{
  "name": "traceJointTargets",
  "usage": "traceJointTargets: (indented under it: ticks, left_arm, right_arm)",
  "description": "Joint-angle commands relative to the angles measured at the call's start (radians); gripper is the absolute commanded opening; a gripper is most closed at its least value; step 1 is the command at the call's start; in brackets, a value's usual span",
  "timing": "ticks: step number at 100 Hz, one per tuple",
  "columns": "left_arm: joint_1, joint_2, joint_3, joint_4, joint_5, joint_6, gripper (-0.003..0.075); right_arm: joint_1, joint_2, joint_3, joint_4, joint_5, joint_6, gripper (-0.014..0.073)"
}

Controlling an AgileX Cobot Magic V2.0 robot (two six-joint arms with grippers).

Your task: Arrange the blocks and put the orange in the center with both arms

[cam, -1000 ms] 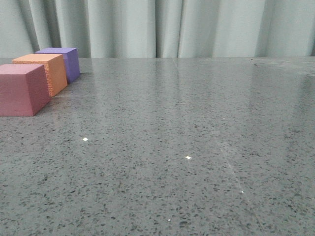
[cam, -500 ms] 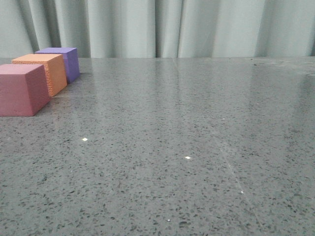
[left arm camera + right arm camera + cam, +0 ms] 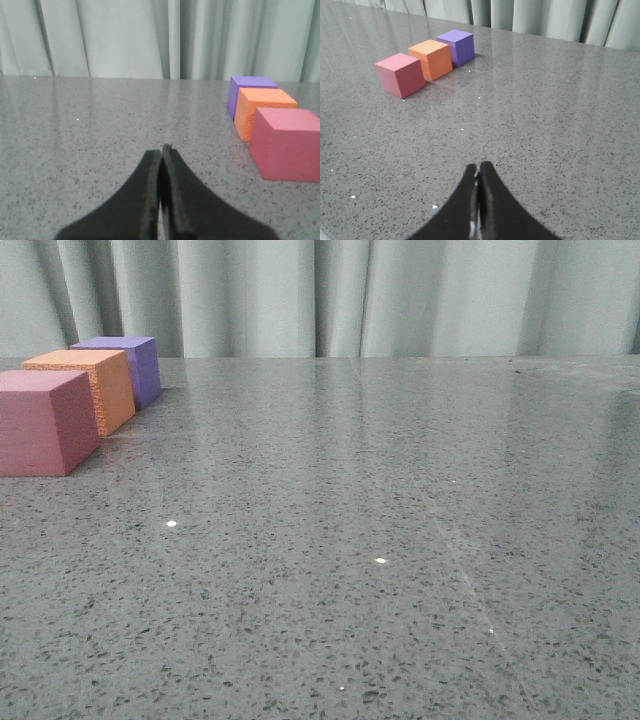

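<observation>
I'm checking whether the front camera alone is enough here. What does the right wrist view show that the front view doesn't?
Only the right wrist view shows a gripper: the right gripper, its fingers pressed together and holding nothing, well short of the blocks. It also shows all three cubes whole, from above. Only the front view cuts the pink-red cube off at the frame edge, and no arm appears in it. Both show the orange cube in a row between the pink-red cube and the purple cube, on the grey speckled table before a pale curtain.
</observation>
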Motion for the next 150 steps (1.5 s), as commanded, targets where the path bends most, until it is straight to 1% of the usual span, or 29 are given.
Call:
traceJointTargets:
  ticks: [1,93,108,117,131,142,150]
  left_arm:
    - [0.001,-0.033,0.020,-0.012,-0.058,-0.013,-0.0019]
    - [0.001,-0.033,0.020,-0.012,-0.060,-0.013,-0.0019]
    - [0.001,-0.033,0.020,-0.012,-0.060,-0.013,-0.0019]
    - [0.001,-0.033,0.020,-0.012,-0.060,-0.013,-0.0019]
    - [0.001,-0.033,0.020,-0.012,-0.060,-0.013,-0.0019]
    - [0.001,-0.033,0.020,-0.012,-0.060,-0.013,-0.0019]
    - [0.001,-0.033,0.020,-0.012,-0.060,-0.013,-0.0019]
  right_arm:
    - [0.001,0.005,-0.023,-0.014,-0.082,-0.007,-0.0120]
    - [0.001,0.005,-0.023,-0.014,-0.079,-0.007,-0.0120]
    - [0.001,0.005,-0.023,-0.043,-0.058,-0.007,-0.0120]
    - [-0.002,0.005,-0.023,-0.059,-0.094,-0.007,-0.0120]
    - [-0.052,-0.008,-0.023,-0.077,-0.141,-0.007,-0.0120]
    - [-0.127,-0.023,-0.019,-0.079,-0.141,-0.007,-0.0120]
    - [-0.188,-0.042,0.004,-0.078,-0.179,-0.007,-0.0120]
